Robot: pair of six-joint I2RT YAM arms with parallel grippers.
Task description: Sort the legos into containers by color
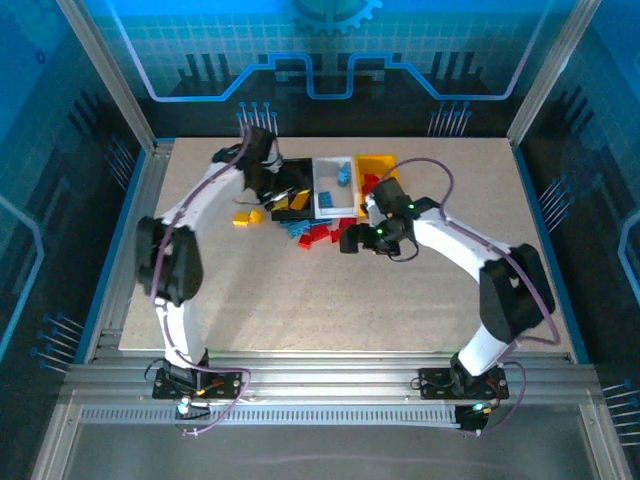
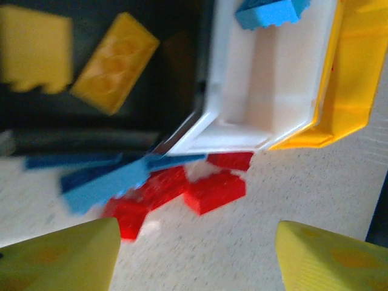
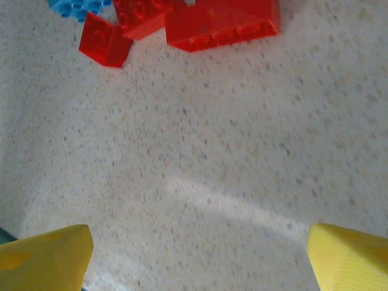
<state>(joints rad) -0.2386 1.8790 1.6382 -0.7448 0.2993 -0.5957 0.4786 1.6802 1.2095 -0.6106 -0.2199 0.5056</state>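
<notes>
My left gripper (image 2: 194,257) hangs over the black bin (image 2: 176,73), fingers spread and empty, with yellow bricks (image 2: 115,63) lying inside. Beside it the white bin (image 2: 267,103) holds two blue bricks (image 2: 270,12), and the yellow bin (image 2: 357,73) touches its far side. My right gripper (image 3: 197,257) is wide and empty above the table (image 3: 200,151), red bricks (image 3: 221,24) just ahead. I should reach forward, straddle one red brick across its narrow sides, and pinch it alone.
</notes>
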